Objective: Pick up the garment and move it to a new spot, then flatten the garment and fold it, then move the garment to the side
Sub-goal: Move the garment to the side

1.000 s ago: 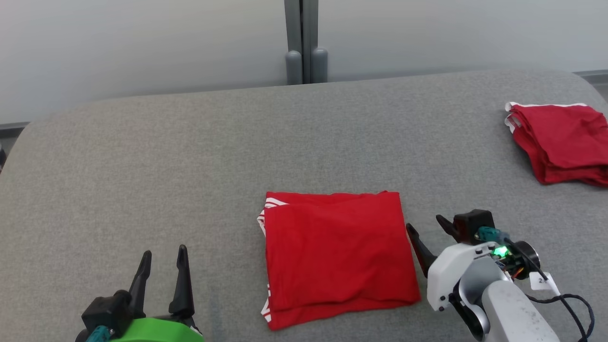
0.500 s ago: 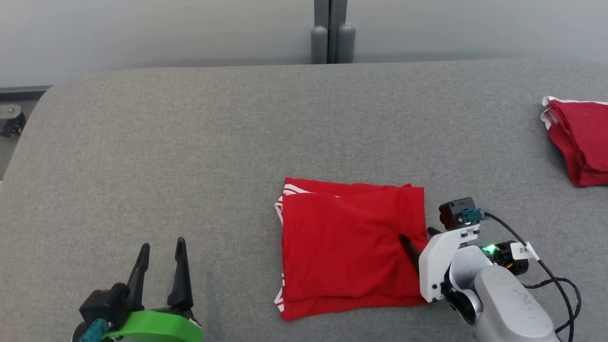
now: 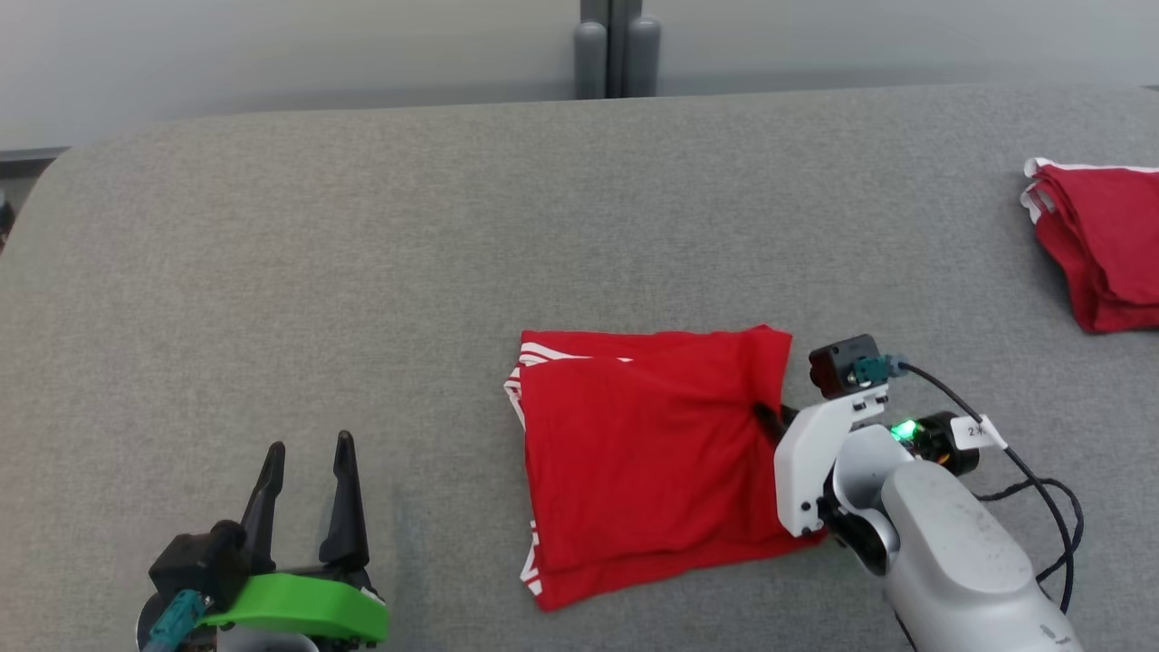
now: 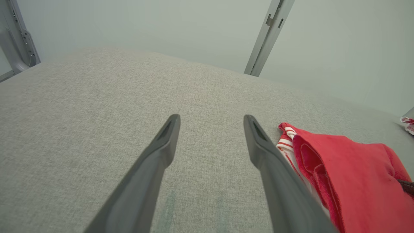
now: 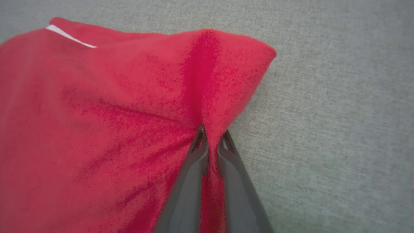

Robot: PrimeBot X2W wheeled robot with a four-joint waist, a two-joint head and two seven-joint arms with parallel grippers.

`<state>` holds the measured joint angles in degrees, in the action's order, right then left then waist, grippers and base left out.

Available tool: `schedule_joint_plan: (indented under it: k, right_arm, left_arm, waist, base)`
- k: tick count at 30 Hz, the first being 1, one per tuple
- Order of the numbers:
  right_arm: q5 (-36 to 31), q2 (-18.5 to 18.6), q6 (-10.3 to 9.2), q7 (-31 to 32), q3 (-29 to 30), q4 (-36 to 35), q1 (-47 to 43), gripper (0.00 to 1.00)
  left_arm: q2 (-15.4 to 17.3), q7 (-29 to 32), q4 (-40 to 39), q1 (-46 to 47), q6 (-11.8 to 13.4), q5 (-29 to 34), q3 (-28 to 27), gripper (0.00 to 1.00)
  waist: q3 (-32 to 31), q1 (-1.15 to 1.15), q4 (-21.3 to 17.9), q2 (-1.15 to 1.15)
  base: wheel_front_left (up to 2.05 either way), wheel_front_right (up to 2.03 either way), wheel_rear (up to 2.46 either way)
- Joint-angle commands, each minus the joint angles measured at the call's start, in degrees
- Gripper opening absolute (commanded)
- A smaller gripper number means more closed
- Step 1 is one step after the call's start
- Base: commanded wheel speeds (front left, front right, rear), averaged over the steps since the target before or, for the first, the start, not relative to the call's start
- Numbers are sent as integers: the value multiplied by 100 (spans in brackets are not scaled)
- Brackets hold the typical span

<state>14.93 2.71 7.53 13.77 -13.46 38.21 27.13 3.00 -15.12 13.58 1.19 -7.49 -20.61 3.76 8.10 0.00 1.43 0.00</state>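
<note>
Jaws of right gripper (image 5: 211, 139), spread a second ago, now pinching right edge of folded red garment (image 3: 643, 453); left gripper (image 3: 308, 462) spread; sideways move seemingly next.

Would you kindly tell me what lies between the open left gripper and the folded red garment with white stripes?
Nothing but bare grey fabric surface; the head view shows that stretch between the left gripper and the folded red garment.
</note>
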Motion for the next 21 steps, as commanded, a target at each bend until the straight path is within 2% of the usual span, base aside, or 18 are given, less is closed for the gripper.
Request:
schedule_joint_plan:
  k: [1,15,21]
  right_arm:
    - [-74,84,-10,-63,11,0,151,0]
    - [-466,1030,-10,82,325,-677,693,0]
    - [-460,1061,-10,97,552,-930,688,0]
  left_arm:
    - [6,-1,-25,114,-3,7,-6,100]
    - [120,-1,-170,481,-3,106,156,100]
    - [263,-1,-186,693,-3,158,305,100]
  waist:
    - [80,0,-191,0]
    - [601,0,-1433,0]
    - [874,0,-1932,0]
  base:
    - [0,0,0]
    - [0,0,0]
    - [0,0,0]
